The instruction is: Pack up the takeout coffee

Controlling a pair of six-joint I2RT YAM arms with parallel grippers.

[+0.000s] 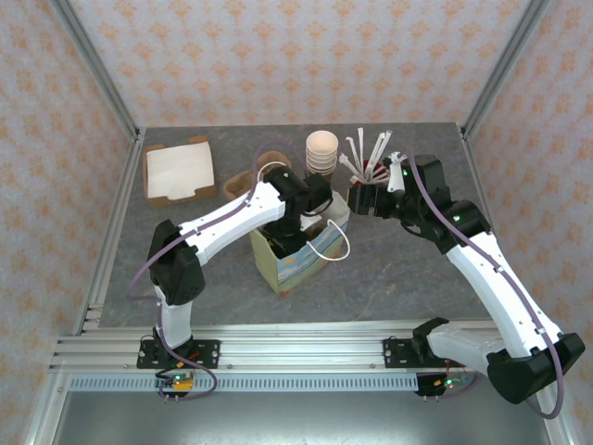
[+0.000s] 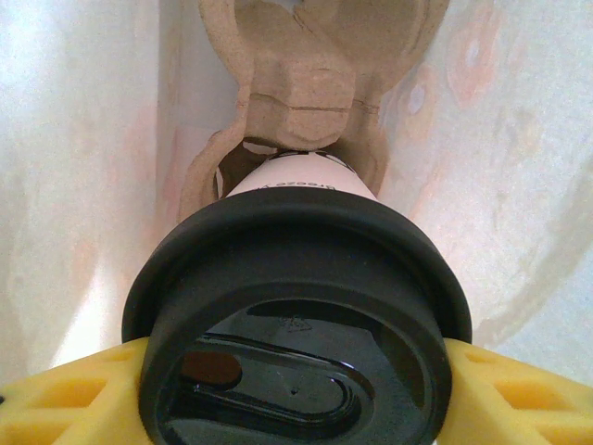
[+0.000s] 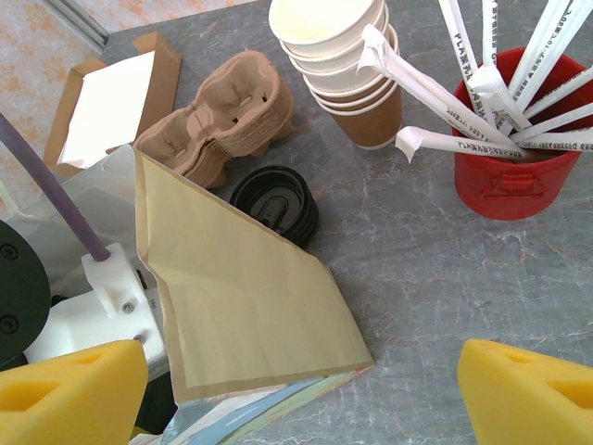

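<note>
The left gripper (image 2: 296, 394) is clamped on the coffee (image 2: 296, 278) at its black lid, deep inside the bag (image 2: 79, 139). The bag's walls crowd both sides, and a pulp carrier (image 2: 310, 88) lies beneath the cup. The right gripper (image 3: 301, 394) hangs spread wide, holding nothing, to the right of the bag. Pulp carriers, lids and paper cups stand beyond the bag.

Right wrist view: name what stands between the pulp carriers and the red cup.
A stack of lidless paper cups stands between them, shown in the right wrist view.
</note>
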